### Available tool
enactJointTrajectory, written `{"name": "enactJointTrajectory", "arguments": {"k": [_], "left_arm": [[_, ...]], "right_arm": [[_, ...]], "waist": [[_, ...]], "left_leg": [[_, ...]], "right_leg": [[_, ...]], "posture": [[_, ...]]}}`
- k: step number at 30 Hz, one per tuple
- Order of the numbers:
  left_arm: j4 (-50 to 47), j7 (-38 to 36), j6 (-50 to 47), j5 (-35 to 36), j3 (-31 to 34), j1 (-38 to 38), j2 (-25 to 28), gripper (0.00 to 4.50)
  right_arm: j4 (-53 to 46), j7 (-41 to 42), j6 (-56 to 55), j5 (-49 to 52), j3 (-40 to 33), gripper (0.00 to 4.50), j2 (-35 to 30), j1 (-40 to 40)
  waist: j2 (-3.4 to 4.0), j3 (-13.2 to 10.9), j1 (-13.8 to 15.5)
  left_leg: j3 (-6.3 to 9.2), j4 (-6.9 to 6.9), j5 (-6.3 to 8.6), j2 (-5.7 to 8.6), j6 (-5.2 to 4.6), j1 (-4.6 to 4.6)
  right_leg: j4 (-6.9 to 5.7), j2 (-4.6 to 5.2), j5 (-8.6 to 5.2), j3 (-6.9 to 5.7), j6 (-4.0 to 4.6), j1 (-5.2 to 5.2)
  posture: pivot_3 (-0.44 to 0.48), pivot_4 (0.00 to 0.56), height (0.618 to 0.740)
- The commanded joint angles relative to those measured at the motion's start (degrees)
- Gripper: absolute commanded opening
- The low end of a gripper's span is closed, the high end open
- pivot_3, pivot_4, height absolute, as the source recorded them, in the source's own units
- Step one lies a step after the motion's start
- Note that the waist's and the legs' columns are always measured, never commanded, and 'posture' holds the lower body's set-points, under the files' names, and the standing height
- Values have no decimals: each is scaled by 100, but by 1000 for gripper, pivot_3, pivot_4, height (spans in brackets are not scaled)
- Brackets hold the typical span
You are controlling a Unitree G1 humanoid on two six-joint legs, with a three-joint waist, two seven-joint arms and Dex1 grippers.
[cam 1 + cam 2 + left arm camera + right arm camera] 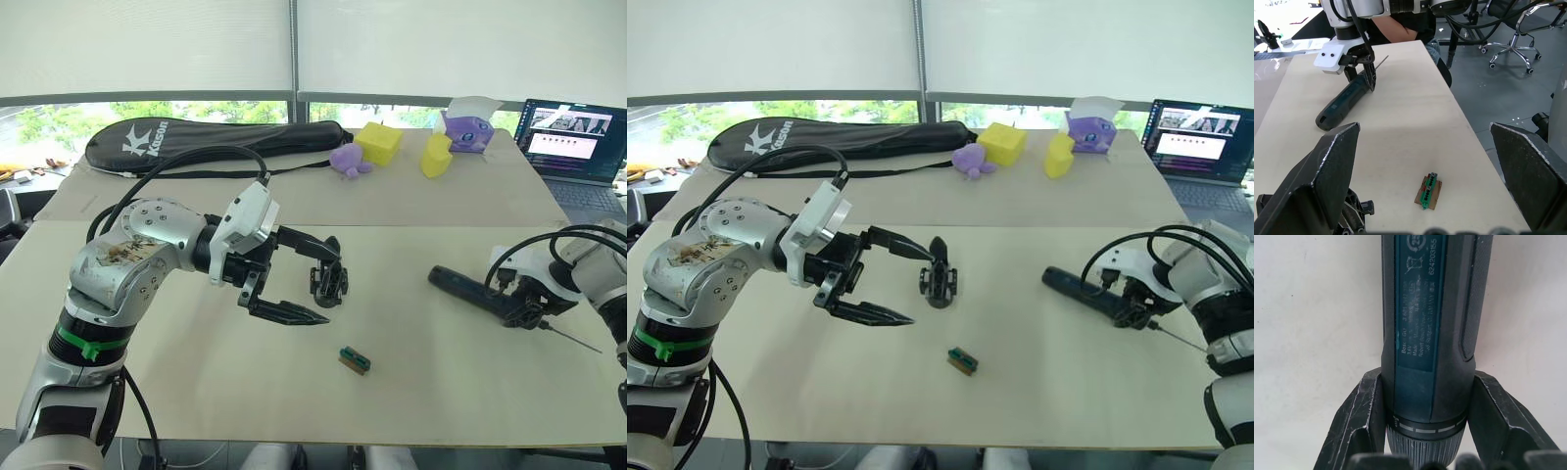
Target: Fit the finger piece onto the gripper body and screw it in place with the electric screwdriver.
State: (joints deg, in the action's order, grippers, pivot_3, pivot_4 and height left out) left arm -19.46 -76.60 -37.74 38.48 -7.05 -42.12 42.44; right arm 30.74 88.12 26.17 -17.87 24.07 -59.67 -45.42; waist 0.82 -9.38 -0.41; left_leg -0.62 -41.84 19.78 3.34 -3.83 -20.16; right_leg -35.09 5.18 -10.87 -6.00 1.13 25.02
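The gripper body (pixel 939 277), a small black part with one prong pointing up, stands mid-table. My left gripper (pixel 921 288) is open, its two fingers spread just left of the body and apart from it. The body's edge shows by one left finger (pixel 1354 218). The electric screwdriver (pixel 470 289) lies flat on the table at the right, its thin bit (pixel 578 341) pointing right. My right gripper (pixel 1427 377) is shut on the screwdriver (pixel 1430 333) just above its ribbed collar, a finger (pixel 1359 416) on each side. The finger piece is the prong on the gripper body.
A tiny green-and-black block (pixel 355 360) lies near the table's front edge. At the back are a black racket bag (pixel 216 142), yellow foam blocks (pixel 378 143), purple toys (pixel 350 160) and a laptop (pixel 573 132). A person sits beyond the table (pixel 1400 24).
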Motion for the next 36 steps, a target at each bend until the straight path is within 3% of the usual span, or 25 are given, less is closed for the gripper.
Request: {"name": "enactJointTrajectory", "arguments": {"k": [1,6,11,13,16,18,23,31,36], "left_arm": [[-59,-72,10,48,-30,-44,13,4500],[-101,-275,165,-52,-196,385,80,4500],[89,-582,814,-414,-369,898,111,4500],[207,-783,1147,-608,-442,1053,170,4500],[474,-1009,1703,-939,-635,1336,120,4500],[581,-1018,1945,-1060,-710,1510,7,4500],[1122,-824,2694,-1465,-786,1741,-393,4500],[2192,-954,3981,-2073,-967,1678,-866,4500],[2609,-955,4299,-2151,-987,1704,-1063,4500]], "right_arm": [[-279,-203,-688,216,-365,1912,-137,75],[-1214,-713,-1643,1311,-1755,1912,-315,491],[-4356,-1012,670,3671,-4441,1912,207,2222],[-5323,-1406,1643,4504,-5132,1912,518,2639],[-6743,-2813,2458,5785,-5926,1912,1771,3253],[-7328,-3489,2427,6214,-6000,1912,2499,3670],[-8070,-4087,1895,6674,-5507,1912,3271,4381],[-8052,-4081,939,6404,-4482,1912,3372,4614],[-7877,-3956,248,5975,-3928,1912,3391,4839]], "waist": [[0,0,-6],[20,-11,-35],[22,-14,49],[22,-13,100],[17,-10,116],[17,-10,121],[18,-11,128],[17,-11,107],[16,-11,108]], "left_leg": [[0,0,0,0,0,0],[-5,3,-1,3,1,0],[2,2,-5,-14,10,-5],[9,1,-6,-15,10,-4],[17,0,-5,-13,10,0],[21,3,-5,-9,10,2],[20,11,-5,24,8,1],[20,23,-5,30,5,31],[20,23,-2,26,0,32]], "right_leg": [[0,0,0,0,0,0],[-4,1,0,6,0,10],[-16,-5,0,-15,1,16],[-16,-7,0,-16,2,12],[-9,-6,0,-14,3,1],[-5,-6,0,-11,3,-2],[-7,-2,0,10,1,6],[-13,-31,1,47,-2,5],[-13,-35,1,50,-1,6]], "posture": [[0,150,737],[0,150,737],[0,150,737],[0,150,737],[0,150,737],[0,150,737],[0,150,737],[0,150,737],[0,150,737]]}}
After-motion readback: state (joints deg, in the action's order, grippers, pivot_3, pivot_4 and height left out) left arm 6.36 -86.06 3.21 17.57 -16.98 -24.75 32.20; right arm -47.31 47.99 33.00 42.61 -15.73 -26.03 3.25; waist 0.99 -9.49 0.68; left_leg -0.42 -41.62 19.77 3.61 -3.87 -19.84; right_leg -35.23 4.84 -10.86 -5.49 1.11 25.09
